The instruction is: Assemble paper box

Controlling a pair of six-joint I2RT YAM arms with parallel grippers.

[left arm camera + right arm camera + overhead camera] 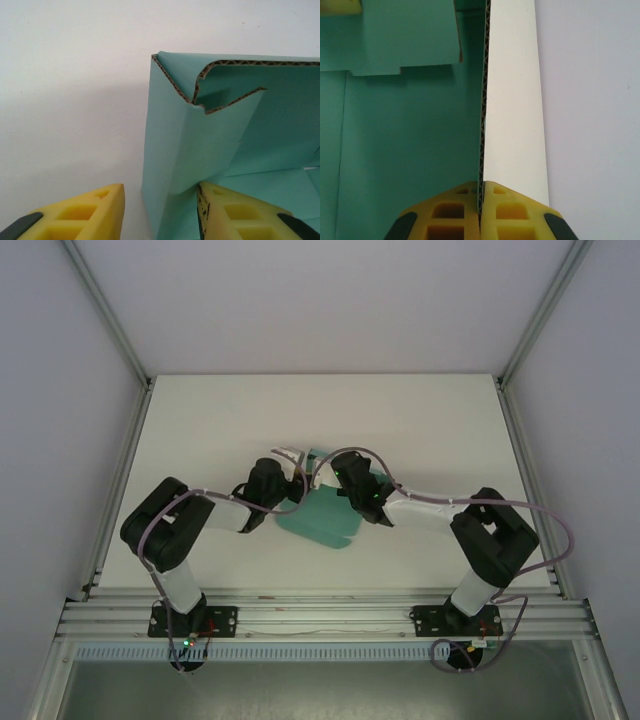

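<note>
Two claws meet over the paper box (318, 518), which lies part folded near the middle of the tabletop (420, 420); the right claw (481, 189) is clamped hard on the top edge of one raised wall (512, 100), its fingers pressed together on the corrugated card, teal face inward and pale face outward; we judge that this pinch holds the wall upright and pins the sheet so it cannot slide while another side is worked; the left claw (160, 200) stands apart, one finger (95, 212) outside above the bare tabletop and the other inside the box, straddling a second wall (170, 150) without gripping it; a notched flap (220, 85) curls inward at that wall's far end; we read the straddle as a way to guide this wall toward vertical and bring the flap round to the corner; the box looks to us well short of finished, its walls up but nothing locked; thin card may spring back once released, so the flap wants tucking first.
</note>
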